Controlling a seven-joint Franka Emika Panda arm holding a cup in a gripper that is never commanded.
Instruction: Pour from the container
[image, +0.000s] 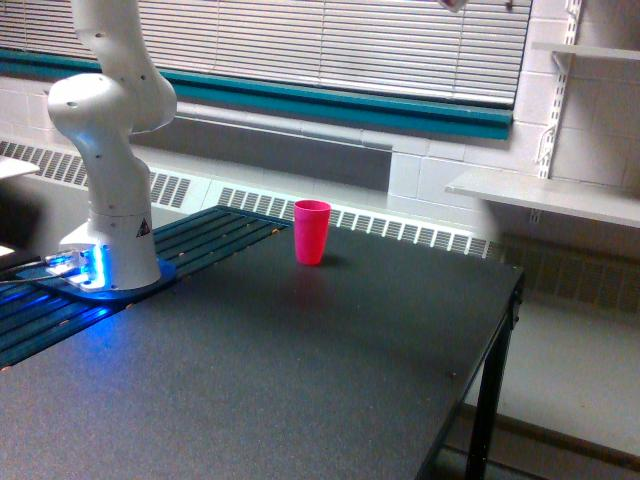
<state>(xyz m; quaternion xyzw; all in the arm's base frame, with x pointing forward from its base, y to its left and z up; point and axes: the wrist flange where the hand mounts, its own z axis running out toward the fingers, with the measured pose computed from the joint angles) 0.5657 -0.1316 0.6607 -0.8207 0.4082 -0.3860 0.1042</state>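
The container is out of view. The gripper is also out of the frame; only the arm's white base and lower links (108, 150) show at the exterior view's left, rising past the top edge. A small pale shape (455, 4) pokes in at the top edge, too cut off to identify. An opaque bright pink cup (311, 231) stands upright on the dark table (300, 370), near its far edge and well below that shape.
The arm's base (110, 275) glows blue at the table's left, beside a slatted dark panel (215, 235). White wall shelves (545, 195) hang at the right. The table's right edge (505, 320) drops to the floor. Window blinds fill the back.
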